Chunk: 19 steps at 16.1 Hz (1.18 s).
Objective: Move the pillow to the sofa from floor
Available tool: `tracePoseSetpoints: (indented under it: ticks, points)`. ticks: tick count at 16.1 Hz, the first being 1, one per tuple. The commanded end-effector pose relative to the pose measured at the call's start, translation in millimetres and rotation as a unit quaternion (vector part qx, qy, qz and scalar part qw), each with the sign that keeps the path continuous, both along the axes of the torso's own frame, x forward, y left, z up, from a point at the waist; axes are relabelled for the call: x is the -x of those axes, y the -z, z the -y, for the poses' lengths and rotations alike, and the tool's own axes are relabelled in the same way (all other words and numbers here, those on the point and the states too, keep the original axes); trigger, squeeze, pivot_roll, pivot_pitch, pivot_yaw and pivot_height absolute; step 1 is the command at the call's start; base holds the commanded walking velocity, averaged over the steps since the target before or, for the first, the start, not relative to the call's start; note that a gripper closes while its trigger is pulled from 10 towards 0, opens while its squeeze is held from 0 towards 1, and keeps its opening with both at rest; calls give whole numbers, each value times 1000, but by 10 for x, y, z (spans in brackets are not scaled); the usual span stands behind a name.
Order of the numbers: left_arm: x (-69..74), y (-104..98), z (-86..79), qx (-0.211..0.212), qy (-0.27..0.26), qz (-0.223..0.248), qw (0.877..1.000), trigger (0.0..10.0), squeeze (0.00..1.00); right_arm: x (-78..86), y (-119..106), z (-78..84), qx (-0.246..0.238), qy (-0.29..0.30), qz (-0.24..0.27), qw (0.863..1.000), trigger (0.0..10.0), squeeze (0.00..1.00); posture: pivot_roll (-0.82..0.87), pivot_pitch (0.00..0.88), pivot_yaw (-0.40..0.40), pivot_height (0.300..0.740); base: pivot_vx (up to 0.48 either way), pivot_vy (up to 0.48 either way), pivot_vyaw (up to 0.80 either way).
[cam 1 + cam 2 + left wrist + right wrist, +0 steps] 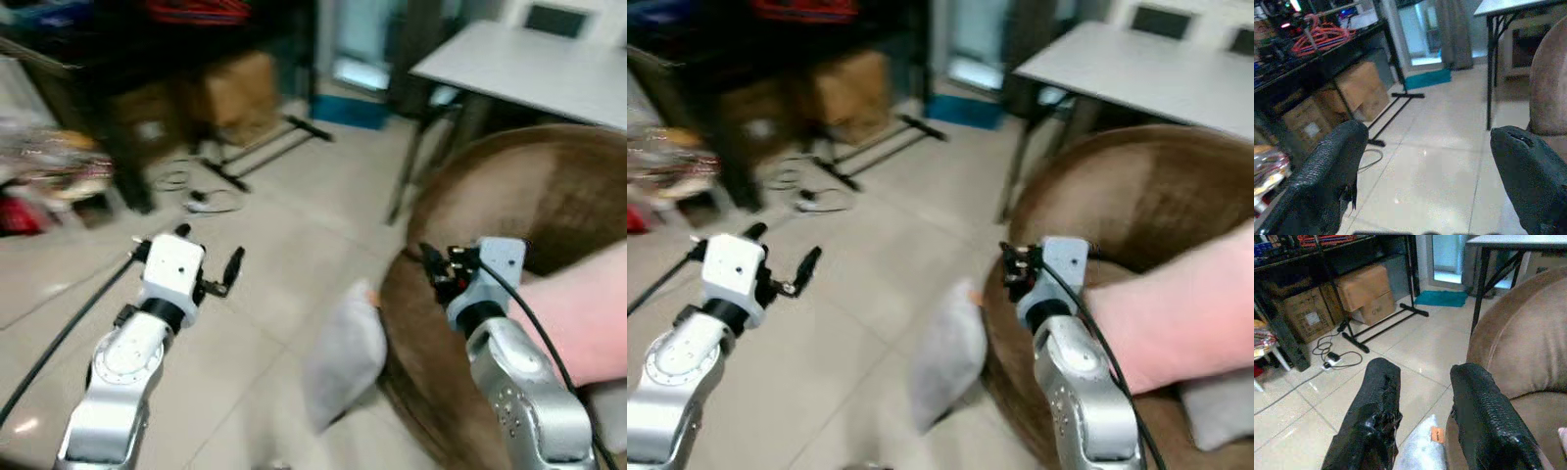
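A pale grey pillow (343, 360) stands on the tiled floor and leans against the front of the brown sofa (529, 196). The right wrist view shows its top edge (1418, 450) with an orange tag. My right gripper (436, 266) hovers above the sofa's edge, just right of and above the pillow, with its fingers (1382, 382) apart and nothing between them. My left gripper (209, 250) is held over bare floor to the pillow's left, wide open and empty.
A pink cushion-like shape (1176, 323) and a grey cushion (1215, 406) lie on the sofa seat. A white table (529, 69) stands behind the sofa. Cardboard boxes (235, 93), a black rack, a stand's legs and cables (211, 201) crowd the far floor. A teal mat (348, 110) lies by the doorway.
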<state>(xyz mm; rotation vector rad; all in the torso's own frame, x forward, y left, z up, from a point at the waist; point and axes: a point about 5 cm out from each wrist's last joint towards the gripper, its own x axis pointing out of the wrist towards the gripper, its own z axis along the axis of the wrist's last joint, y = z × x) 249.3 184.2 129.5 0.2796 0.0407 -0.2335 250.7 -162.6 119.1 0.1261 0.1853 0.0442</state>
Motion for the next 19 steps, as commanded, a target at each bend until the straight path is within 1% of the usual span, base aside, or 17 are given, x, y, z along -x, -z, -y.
tracePoseSetpoints:
  ticks: [1, 6, 8, 10, 12, 13, 14, 16, 17, 19]
  points:
    - [-14, -51, 13, -2, 8, 9, 1000, 10000, 0, 10, 0, 58, 17, 11, 0, 1000, 10000, 0, -38, 0, -3, 740, 304, 0, 0]
    - [-39, -60, 20, -1, 12, 10, 1000, 10000, 0, -13, -18, 29, 22, 10, 3, 1000, 10000, 0, -40, 0, -1, 740, 349, 0, 800]
    - [-45, -63, 17, -2, 11, 11, 1000, 10000, 0, -20, -25, 41, 13, 21, 8, 1000, 10000, 0, -39, 0, -2, 740, 351, 0, 0]
    - [-52, -62, 11, -6, 12, 11, 1000, 10000, 0, -25, -27, 75, 19, 33, 9, 999, 10000, 0, -41, 0, -1, 740, 343, 0, 0]
    - [-66, -56, 12, -12, 15, 10, 1000, 10000, 0, -25, -22, 140, 27, 58, 8, 998, 10000, 0, -45, 0, 2, 740, 309, 0, 0]
    - [-71, -52, 15, -14, 17, 9, 1000, 10000, 0, -20, -11, 174, 22, 72, 4, 997, 10000, 0, -45, 0, 2, 740, 0, 0, 0]
    - [-74, -40, 18, -17, 20, 6, 1000, 10000, 0, -7, 7, 223, 33, 84, -1, 996, 10000, 0, -45, 0, 2, 740, 0, 0, 0]
    - [-81, -28, 25, -19, 23, 4, 1000, 10000, 0, 8, 15, 266, 35, 92, -4, 995, 10000, 0, -54, 0, 9, 740, 0, 0, -788]
    - [-84, -29, 29, -20, 24, 5, 999, 10000, 0, 8, 9, 272, 38, 92, -2, 995, 10000, 0, -54, 0, 9, 740, 0, 0, -788]
    - [-85, -31, 40, -20, 33, 8, 999, 10000, 0, 13, -5, 255, 47, 83, 6, 995, 10000, 0, -60, 0, 12, 740, 0, 0, 0]
